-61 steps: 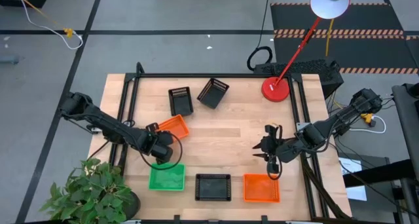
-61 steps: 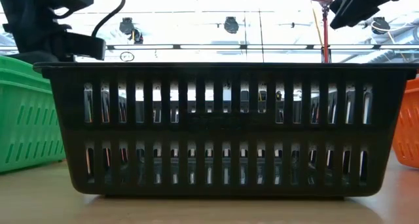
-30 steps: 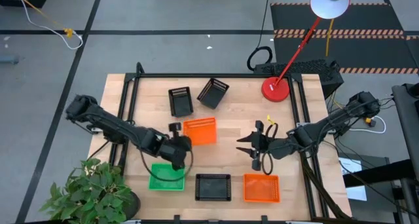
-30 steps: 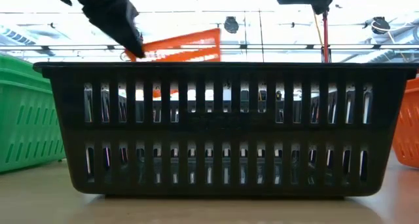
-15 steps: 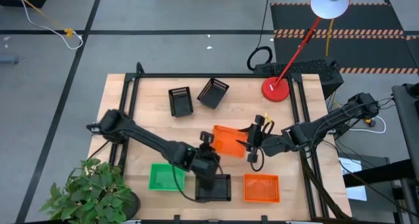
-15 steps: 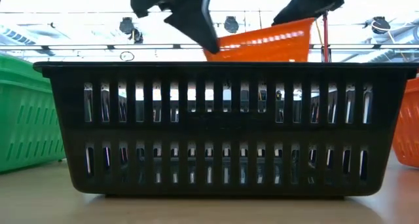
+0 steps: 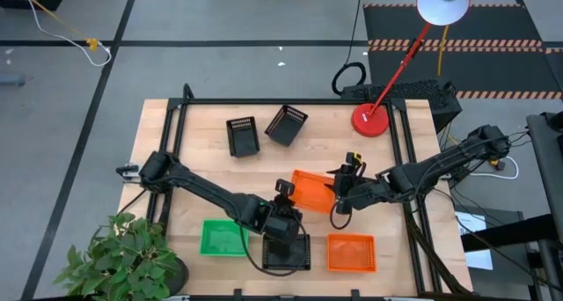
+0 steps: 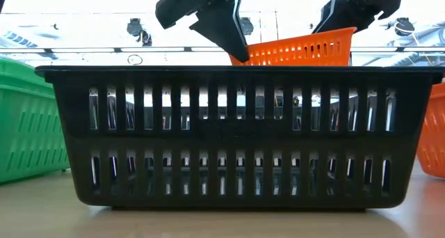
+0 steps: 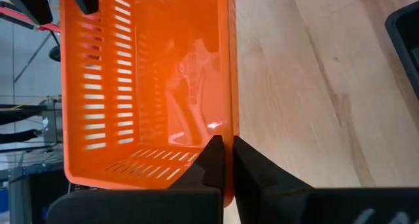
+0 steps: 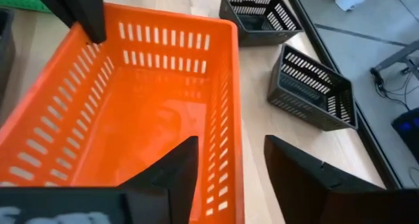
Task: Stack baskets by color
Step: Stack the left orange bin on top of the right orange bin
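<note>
Left hand (image 9: 226, 160), clamped on the orange basket's (image 7: 311, 189) rim mid-bench, offers it to the open right hand (image 10: 229, 160) straddling its wall, which next must close.

An orange mesh basket (image 7: 312, 189) hangs tilted above the desk, just behind the black basket (image 7: 287, 252) at the front edge. A green basket (image 7: 223, 238) lies left of that black one, a second orange basket (image 7: 351, 253) right of it. Two more black baskets (image 7: 243, 135) sit far behind, one turned at an angle.
</note>
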You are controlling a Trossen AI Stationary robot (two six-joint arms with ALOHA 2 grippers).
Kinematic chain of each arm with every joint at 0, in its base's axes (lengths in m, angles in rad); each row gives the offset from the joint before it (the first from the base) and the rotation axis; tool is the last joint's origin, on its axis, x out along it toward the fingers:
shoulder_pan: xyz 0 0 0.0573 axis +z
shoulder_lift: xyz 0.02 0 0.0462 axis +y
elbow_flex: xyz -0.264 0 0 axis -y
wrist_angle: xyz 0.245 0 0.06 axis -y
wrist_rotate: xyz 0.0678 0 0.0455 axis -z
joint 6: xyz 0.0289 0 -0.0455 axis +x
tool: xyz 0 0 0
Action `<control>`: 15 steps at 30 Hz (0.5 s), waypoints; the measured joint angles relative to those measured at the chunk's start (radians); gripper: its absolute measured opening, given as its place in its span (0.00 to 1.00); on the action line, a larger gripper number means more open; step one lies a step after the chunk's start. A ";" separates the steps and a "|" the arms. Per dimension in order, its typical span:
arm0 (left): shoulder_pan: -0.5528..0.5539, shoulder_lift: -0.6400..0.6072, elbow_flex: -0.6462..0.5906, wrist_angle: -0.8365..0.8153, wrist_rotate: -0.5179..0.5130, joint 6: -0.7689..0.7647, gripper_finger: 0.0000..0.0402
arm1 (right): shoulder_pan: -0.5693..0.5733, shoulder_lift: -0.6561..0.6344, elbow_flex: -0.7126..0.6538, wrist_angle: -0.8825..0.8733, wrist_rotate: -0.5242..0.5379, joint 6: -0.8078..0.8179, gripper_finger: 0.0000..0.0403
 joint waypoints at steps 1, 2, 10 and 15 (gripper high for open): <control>0.000 0.000 0.000 0.000 0.000 0.000 0.02 | -0.003 0.000 0.000 0.000 0.000 0.000 0.39; 0.000 0.000 0.000 0.000 0.000 0.000 0.02 | -0.005 0.000 0.000 -0.001 0.000 0.000 0.37; -0.002 0.000 0.000 0.004 -0.009 0.005 0.05 | -0.010 0.000 0.000 -0.044 -0.032 0.002 0.17; -0.003 0.000 0.000 0.017 -0.009 0.019 0.02 | -0.010 0.000 0.000 -0.064 -0.034 0.022 0.10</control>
